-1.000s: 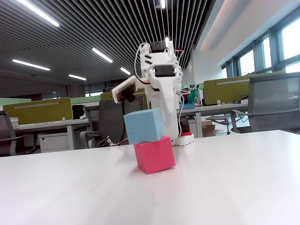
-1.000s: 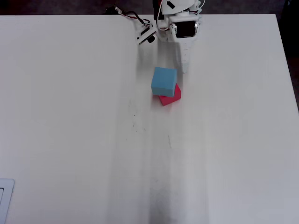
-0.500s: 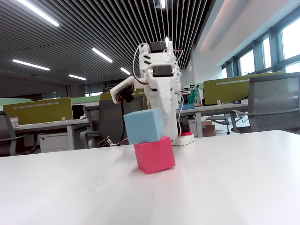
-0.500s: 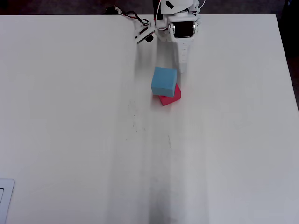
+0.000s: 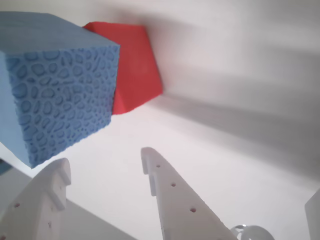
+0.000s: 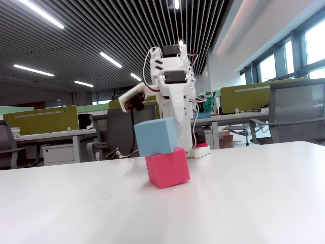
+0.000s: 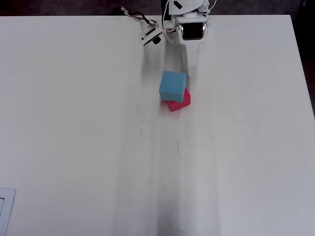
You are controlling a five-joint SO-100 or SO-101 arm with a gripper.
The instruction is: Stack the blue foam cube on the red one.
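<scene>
1. The blue cube (image 6: pixel 156 136) is seen resting on top of the red cube (image 6: pixel 167 167) in the fixed view; it is set off toward the left of that view, so that part of it overhangs the red cube's edge, and it is turned at a slightly different angle.
2. In the overhead view the blue cube (image 7: pixel 173 85) covers most of the red cube (image 7: pixel 180 102); only a red corner and strip are shown at the lower right of the blue one.
3. The stack stands on the white table (image 7: pixel 88 147), near the far edge where the arm (image 6: pixel 175 96) is mounted (the arm's base is just behind the stack in the fixed view).
4. In the wrist view the gripper (image 5: pixel 102 167) is seen spread apart with nothing between its two white fingers (image 5: pixel 172 197); both cubes lie ahead of the fingertips and are not touched by them.
5. In the same view the pitted face of the blue cube (image 5: pixel 55 85) fills the upper left; the red cube (image 5: pixel 134 65) shows behind it to the right.
</scene>
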